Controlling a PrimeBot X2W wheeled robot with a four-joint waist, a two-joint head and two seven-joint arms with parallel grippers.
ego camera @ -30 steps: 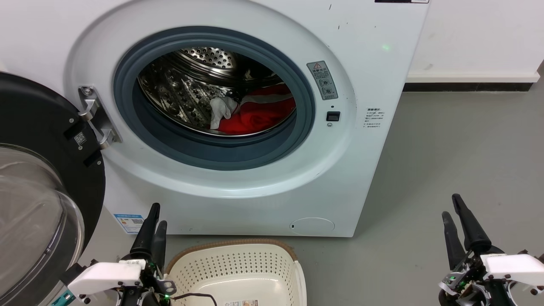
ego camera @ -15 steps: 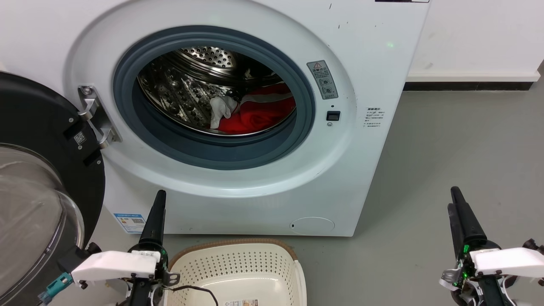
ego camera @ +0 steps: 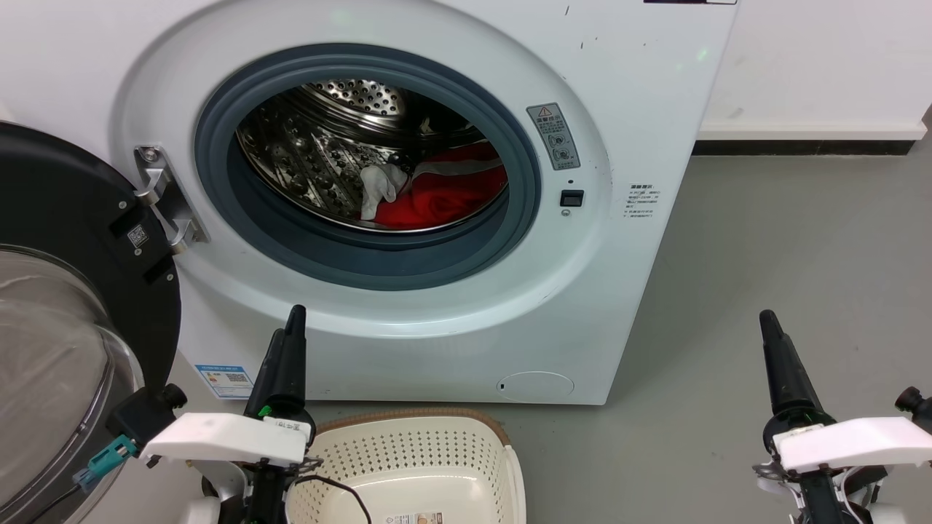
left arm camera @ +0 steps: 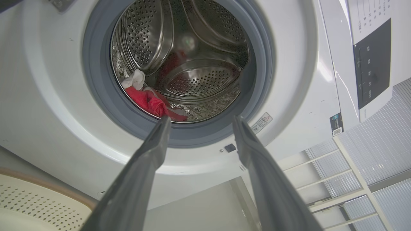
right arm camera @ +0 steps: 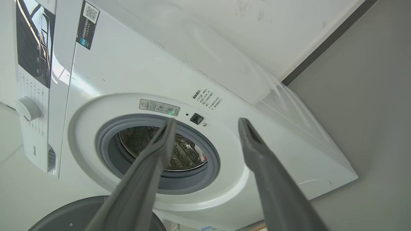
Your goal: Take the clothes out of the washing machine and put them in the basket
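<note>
Hanging spread at 7 and 5 o'clock, left claw (ego camera: pixel 287 324) and right claw (ego camera: pixel 764 318) are facing soft red clothes (ego camera: pixel 444 200).

clothes (ego camera: pixel 444 200) – red/white, in drum | washing machine (ego camera: pixel 408 320) – door open | basket (ego camera: pixel 408 455) – empty

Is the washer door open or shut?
Open: the door hangs swung aside on its hinge, and the clothes show in the drum.

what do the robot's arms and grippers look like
The left gripper and right gripper each have two long, tapering dark fingers on a white angular wrist housing. A thin black cable loops by the left one, with a teal connector beside it.
</note>
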